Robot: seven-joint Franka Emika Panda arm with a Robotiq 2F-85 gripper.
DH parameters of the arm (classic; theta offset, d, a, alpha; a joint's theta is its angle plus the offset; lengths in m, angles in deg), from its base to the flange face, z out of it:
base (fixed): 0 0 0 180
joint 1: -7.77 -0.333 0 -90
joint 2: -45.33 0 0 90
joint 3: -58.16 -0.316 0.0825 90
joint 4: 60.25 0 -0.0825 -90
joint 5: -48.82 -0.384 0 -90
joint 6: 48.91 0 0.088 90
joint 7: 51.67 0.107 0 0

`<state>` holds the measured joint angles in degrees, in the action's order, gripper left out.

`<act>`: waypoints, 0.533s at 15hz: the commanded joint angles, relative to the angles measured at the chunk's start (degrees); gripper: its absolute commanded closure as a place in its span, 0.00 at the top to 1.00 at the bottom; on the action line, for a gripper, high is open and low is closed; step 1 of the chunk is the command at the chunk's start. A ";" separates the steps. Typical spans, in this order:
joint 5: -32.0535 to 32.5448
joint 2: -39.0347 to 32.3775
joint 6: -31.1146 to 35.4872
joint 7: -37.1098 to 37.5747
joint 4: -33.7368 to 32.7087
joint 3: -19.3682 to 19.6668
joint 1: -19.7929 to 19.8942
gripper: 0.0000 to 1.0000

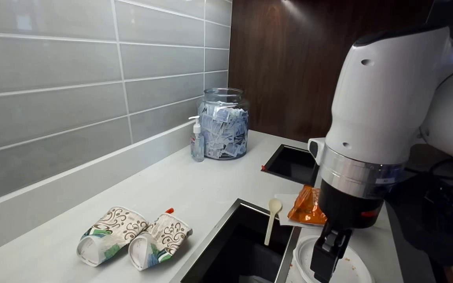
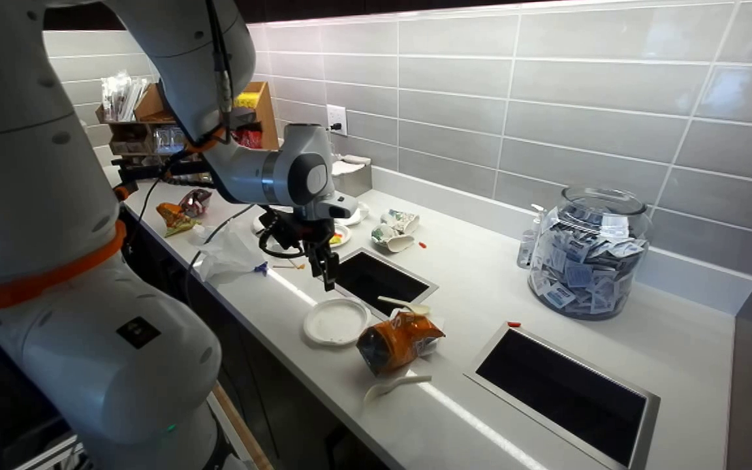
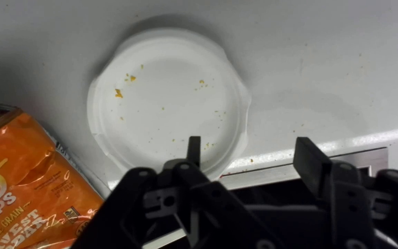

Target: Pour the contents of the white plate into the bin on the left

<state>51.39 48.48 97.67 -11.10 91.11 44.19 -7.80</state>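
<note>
- Counter (image 2: 467, 274): smooth, glossy.
- White plate (image 3: 174, 100), near the counter's robot-side edge: smooth, satin.
- Bin (image 3: 268, 175), beside it: metal rim, dull shine.
- Chip bag (image 3: 43, 183), near the same edge: glossy, crinkled film.
- Crumpled cups (image 1: 112, 232), toward the wall edge: paper, matt.
- Glass jar (image 2: 588, 254), near the wall-edge corner: clear, shiny.
- Gripper (image 3: 250, 154): matt.

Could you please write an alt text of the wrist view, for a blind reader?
A white plate with orange crumbs lies on a counter beside an orange chip bag. Open jaws at the bottom partly hide a metal-rimmed bin.
</note>
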 commanded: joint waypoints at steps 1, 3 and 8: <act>-1.62 2.33 1.10 -2.03 1.28 -0.24 0.92 1.00; -0.68 4.41 1.25 -2.98 2.32 0.08 1.55 1.00; -2.19 13.13 1.07 -11.87 5.95 1.25 2.98 1.00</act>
<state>51.39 54.62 97.69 -17.72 92.72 44.97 -5.64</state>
